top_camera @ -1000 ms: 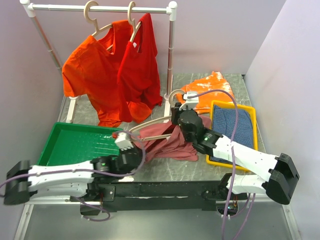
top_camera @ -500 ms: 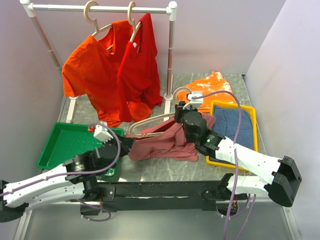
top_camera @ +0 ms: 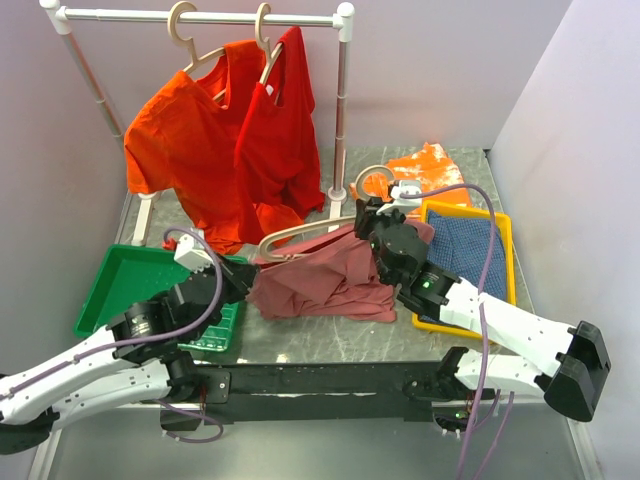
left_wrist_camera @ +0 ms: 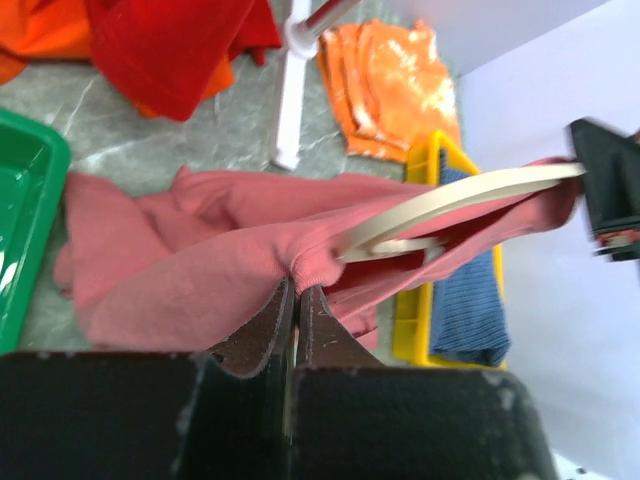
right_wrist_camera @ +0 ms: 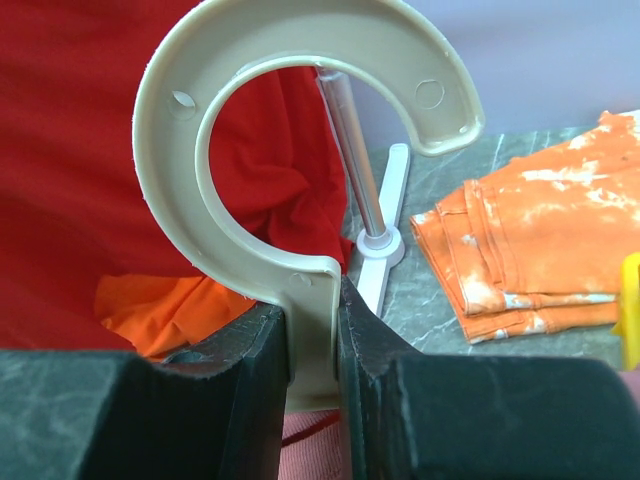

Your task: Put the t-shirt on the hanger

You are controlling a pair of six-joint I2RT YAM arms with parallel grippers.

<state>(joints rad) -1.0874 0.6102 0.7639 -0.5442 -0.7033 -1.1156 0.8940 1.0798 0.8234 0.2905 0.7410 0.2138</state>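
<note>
Seemingly mid-threading, the right gripper (right_wrist_camera: 313, 320) pinches the hanger (right_wrist_camera: 168, 150) below its hook while the left gripper (left_wrist_camera: 295, 300), jaws pressed on an edge of the t-shirt (left_wrist_camera: 180, 270) bunched at mid-table, probably needs a leftward pull next, drawing fabric over the hanger's bare arm.

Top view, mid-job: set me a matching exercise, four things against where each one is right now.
Things
1. hanger
2. t-shirt
3. blue cloth
4. orange cloth

Places
A. inside the yellow tray
B. lying behind the yellow tray
C. neck clamped by the right gripper
D. edge pinched by the left gripper

Pairs: 1-C, 2-D, 3-A, 4-B
</note>
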